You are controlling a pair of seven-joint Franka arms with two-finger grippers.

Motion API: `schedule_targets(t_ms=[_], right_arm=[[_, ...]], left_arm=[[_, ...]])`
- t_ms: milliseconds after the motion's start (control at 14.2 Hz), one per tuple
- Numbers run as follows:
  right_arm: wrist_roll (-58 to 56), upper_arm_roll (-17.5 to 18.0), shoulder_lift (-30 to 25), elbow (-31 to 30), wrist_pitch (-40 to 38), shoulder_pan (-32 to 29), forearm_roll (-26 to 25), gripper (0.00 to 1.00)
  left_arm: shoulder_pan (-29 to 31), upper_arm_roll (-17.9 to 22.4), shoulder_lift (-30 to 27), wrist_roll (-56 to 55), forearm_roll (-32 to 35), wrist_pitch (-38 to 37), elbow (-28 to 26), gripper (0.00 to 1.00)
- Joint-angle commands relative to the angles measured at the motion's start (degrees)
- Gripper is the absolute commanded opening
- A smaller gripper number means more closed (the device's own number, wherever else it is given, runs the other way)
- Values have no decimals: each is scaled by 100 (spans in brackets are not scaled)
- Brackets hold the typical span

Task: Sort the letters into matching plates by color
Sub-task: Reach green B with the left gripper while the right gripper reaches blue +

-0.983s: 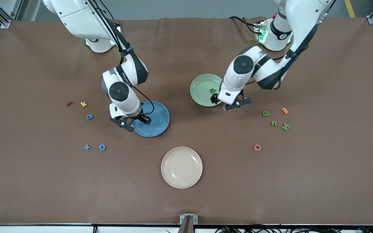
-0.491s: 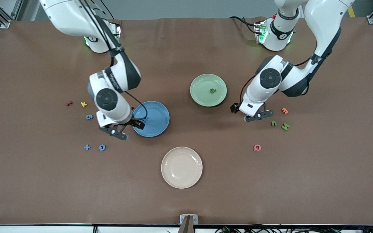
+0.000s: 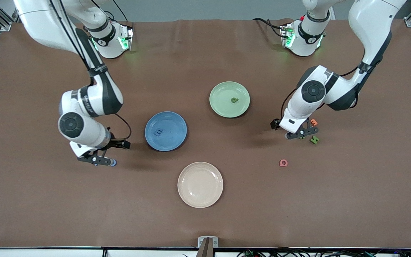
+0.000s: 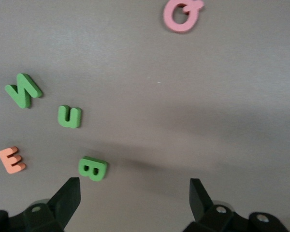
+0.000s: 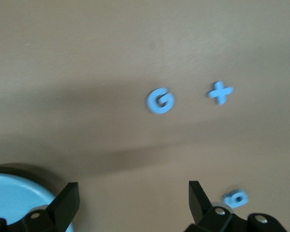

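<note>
Mostly chunky green letters, blue ones.

- Even overhead light, pretty bright, no harsh glare on the table.
- Soft arm shadows across the cloth.
- Right wrist view's kinda blurry; left wrist view's sharper.

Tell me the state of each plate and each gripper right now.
Blue plate: holds one blue letter.
Green plate: holds one green letter.
Cream plate: nothing in it.
Left gripper: open, nothing held, over the green B.
Right gripper: open, nothing held, over the table by the blue G.
</note>
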Motion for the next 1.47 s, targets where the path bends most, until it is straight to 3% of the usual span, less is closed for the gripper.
schedule_targets(t_ms=[0,211,351,562,983,1404], right_arm=[[-573,105,-155,-175,71,-451,-55,100],[-1092,114,-181,-438,474,-759,-55,100],[-1365,105,-147,-640,913,-935,-55,98],[-1577,114,-42,-755,1467,-1138,-55,97],[-1559,114,468,-729,2066,-1252,7,74],[-1480,114,776,-650,2339,-1217,24,74]], left_arm=[[238,-44,-92,183,92,301,-225,99],[501,-44,-48,438,179,644,-418,99],[782,-44,118,448,618,793,-506,98],[818,-35,260,439,699,1145,-630,98],[810,-27,321,386,943,1146,-849,97],[818,70,471,351,1200,1154,-885,91]])
